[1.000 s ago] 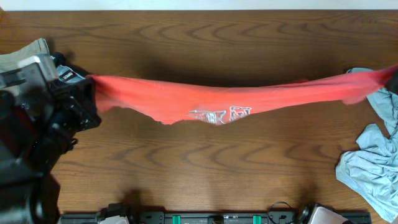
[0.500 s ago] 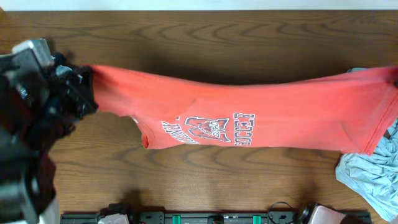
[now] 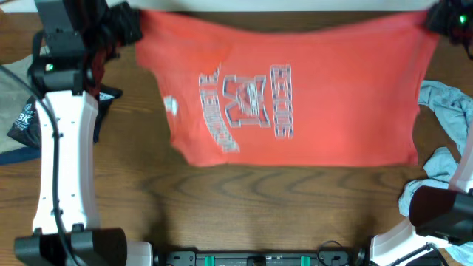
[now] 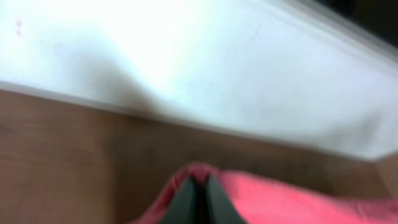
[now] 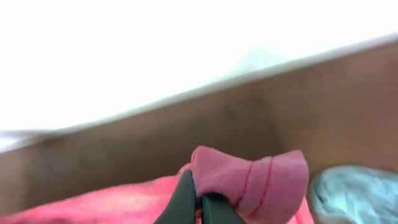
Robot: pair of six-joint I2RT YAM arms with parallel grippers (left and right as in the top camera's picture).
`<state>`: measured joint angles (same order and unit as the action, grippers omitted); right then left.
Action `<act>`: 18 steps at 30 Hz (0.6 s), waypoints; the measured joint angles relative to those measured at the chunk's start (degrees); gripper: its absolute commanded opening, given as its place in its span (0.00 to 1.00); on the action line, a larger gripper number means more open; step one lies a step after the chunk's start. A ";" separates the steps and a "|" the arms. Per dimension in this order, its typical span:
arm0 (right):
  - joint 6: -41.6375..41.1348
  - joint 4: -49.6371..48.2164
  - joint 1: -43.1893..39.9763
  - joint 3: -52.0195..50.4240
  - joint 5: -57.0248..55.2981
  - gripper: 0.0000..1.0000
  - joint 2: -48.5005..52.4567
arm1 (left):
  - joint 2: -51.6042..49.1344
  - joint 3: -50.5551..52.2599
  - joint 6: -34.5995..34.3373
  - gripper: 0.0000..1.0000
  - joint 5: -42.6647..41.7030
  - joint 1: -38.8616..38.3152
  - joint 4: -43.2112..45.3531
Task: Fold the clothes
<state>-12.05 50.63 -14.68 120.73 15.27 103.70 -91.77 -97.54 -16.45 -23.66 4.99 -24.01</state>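
A red T-shirt (image 3: 295,89) with a grey and white print hangs spread out, stretched between my two grippers at the far edge of the table. My left gripper (image 3: 122,18) is shut on its left top corner; in the left wrist view the fingers (image 4: 200,186) pinch red cloth (image 4: 280,202). My right gripper (image 3: 436,18) is shut on the right top corner; in the right wrist view the fingers (image 5: 198,198) clamp a folded hem (image 5: 261,180). The shirt's lower edge lies near the table's middle.
A pale blue-grey garment (image 3: 443,148) lies crumpled at the right edge, also in the right wrist view (image 5: 354,193). A beige garment and a dark printed one (image 3: 22,111) lie at the left. The wooden table (image 3: 244,207) stretches in front.
Both grippers have dropped a little and moved to the far edge. The shirt went from a sagging strip to hanging open with its print showing.
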 measured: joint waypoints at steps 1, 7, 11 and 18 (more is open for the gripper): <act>-1.14 -2.89 0.04 0.00 0.31 0.01 0.00 | -0.42 0.00 -0.26 0.06 0.00 0.04 4.00; -7.58 -15.23 -0.17 0.20 1.05 0.01 -2.54 | -0.55 -6.80 -5.86 0.06 -0.17 1.49 18.58; -9.29 -13.35 -1.25 0.35 0.59 0.01 -6.32 | 0.46 -16.39 -8.76 0.06 -0.87 3.78 14.40; -5.25 6.99 -2.29 1.88 -0.74 0.01 -9.51 | 4.39 -20.37 -8.13 0.06 -6.40 4.48 -18.84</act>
<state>-17.30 57.63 -16.97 122.61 14.52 94.19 -87.37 -117.91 -24.58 -30.06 9.47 -42.85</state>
